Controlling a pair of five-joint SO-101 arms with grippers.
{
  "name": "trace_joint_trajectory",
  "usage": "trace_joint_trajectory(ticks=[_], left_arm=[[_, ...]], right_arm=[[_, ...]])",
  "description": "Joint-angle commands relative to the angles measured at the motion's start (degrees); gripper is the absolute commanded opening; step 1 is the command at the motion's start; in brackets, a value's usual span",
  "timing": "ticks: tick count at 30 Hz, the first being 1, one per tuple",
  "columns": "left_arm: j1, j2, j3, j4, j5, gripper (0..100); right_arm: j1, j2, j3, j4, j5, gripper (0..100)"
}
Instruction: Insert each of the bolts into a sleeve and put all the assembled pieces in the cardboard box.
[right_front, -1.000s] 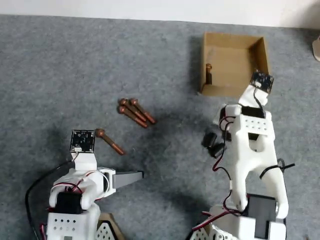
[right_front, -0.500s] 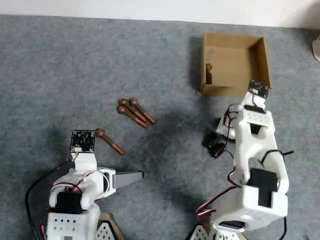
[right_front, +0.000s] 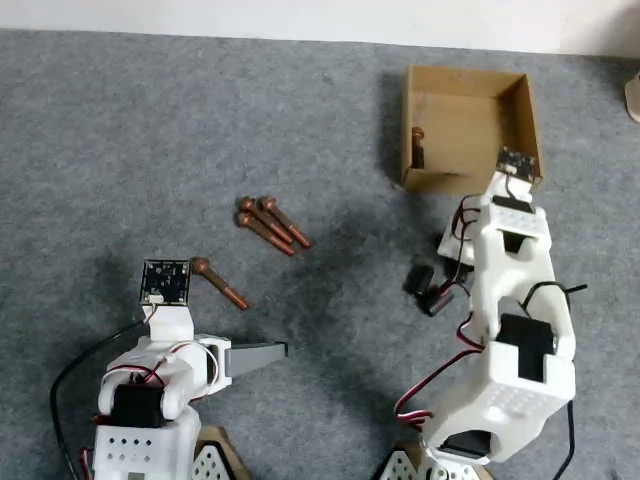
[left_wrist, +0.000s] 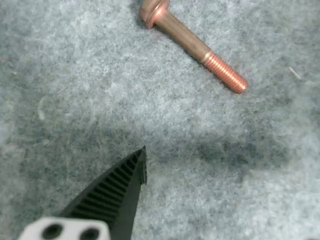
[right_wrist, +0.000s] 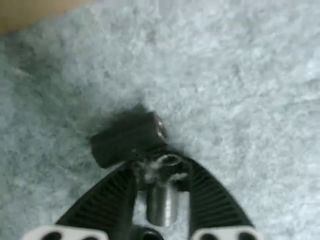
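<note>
One assembled piece (right_front: 417, 146) sits in the cardboard box (right_front: 468, 74), against the wall on the bolts' side, so I judge the task barely begun. Four bolts are bare on the grey carpet (right_front: 130, 130), none in a sleeve: three bolts (right_front: 272, 223) lie bunched together well apart from the box, and a single bolt (right_front: 218, 283) lies nearer the left arm. Two dark sleeves (right_front: 418, 278) lie just beside the right arm. The right gripper (right_wrist: 162, 167) is near the box's outer wall, its jaws clamped on a sleeve (right_wrist: 161, 202), with another dark sleeve (right_wrist: 127, 137) lying against its tip. The left gripper (right_front: 270, 351) hangs near the single bolt, apart from it; it is open. Four insertions and four drops into the box appear to remain.
</note>
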Motion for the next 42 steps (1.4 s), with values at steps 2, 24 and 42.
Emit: trace_joint_trajectory(ticks=[2, 24, 42], left_arm=[[-0.6, 0.0, 1.1, 0.4, -0.3, 57], [-1.9, 0.5, -7.5, -4.1, 4.0, 43], [-5.2, 0.6, -9.5, -6.2, 8.6, 15]], right_arm=[[-0.3, -0.7, -2.9, 8.6, 0.6, 0.2], [-13.3, -27.3, -2.1, 35.3, -8.5, 0.5], [-20.4, -33.0, 24.8, 8.4, -18.4, 0.5]])
